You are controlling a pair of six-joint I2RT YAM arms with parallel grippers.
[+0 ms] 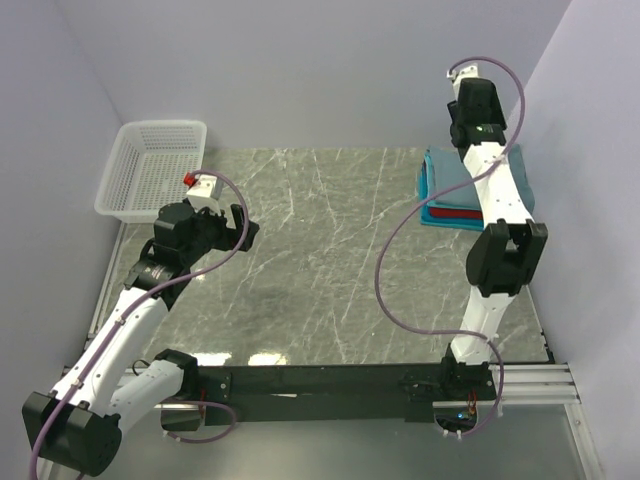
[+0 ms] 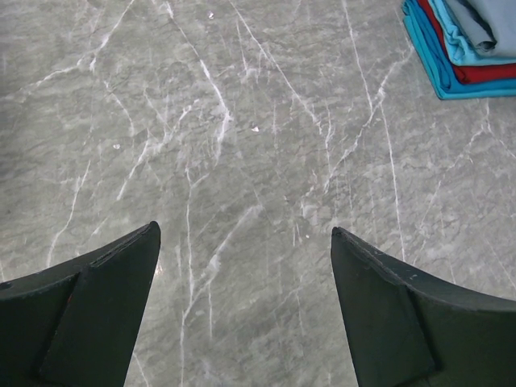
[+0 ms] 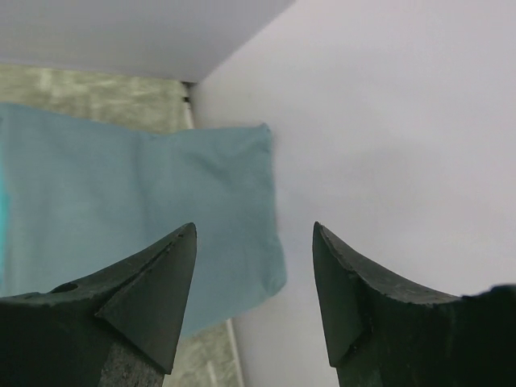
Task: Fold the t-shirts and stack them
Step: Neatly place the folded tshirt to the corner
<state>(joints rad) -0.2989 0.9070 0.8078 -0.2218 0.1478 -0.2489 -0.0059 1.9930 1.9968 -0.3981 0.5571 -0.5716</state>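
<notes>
A: Where do we stand on the t-shirts [image 1: 448,196]?

B: We find them in one stack at the far right of the table [image 1: 320,270], just beside the wall [image 3: 403,121]; the grey-blue shirt [image 3: 137,201] sprawls on top; we judge the stacking all but done.

A: And the pincers?

B: The right gripper [image 3: 254,230] hangs above the stack, jaws apart, holding nothing; the left gripper [image 2: 244,228] stands wide over bare marble, empty.

A: Next move?

B: We would lower the right gripper to the grey-blue shirt and close on it to straighten it; then check the top fold for snags.
</notes>
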